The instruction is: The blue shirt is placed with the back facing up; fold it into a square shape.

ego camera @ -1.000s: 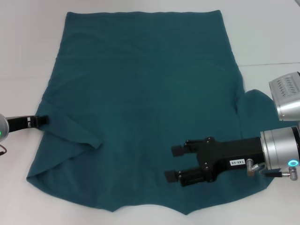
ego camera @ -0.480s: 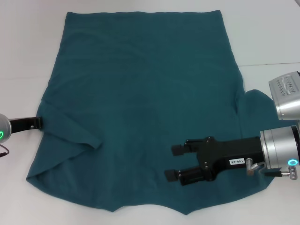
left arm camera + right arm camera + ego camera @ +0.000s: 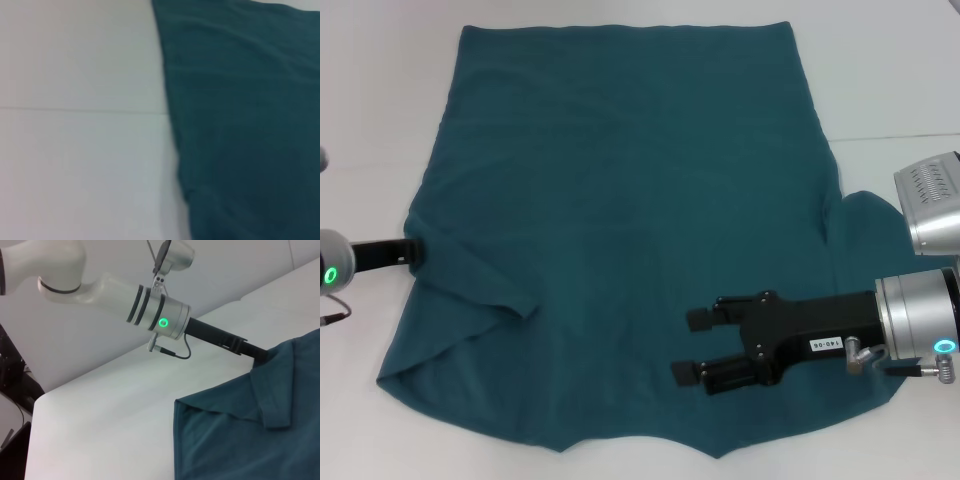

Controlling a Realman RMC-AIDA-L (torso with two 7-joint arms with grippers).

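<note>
My left gripper [image 3: 412, 252] meets the blue shirt [image 3: 620, 200] at its folded sleeve, fingers hidden, so I'd confirm a full pinch before lifting; right gripper [image 3: 692, 348] hovers open.

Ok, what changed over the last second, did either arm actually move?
The left gripper shifted along the shirt's left edge, away from the robot, and now sits right at the folded-in sleeve of the blue shirt; whether it has hold of the cloth cannot be seen. The right gripper stayed open above the shirt's near right part, and the shirt lies as before on the white table.
</note>
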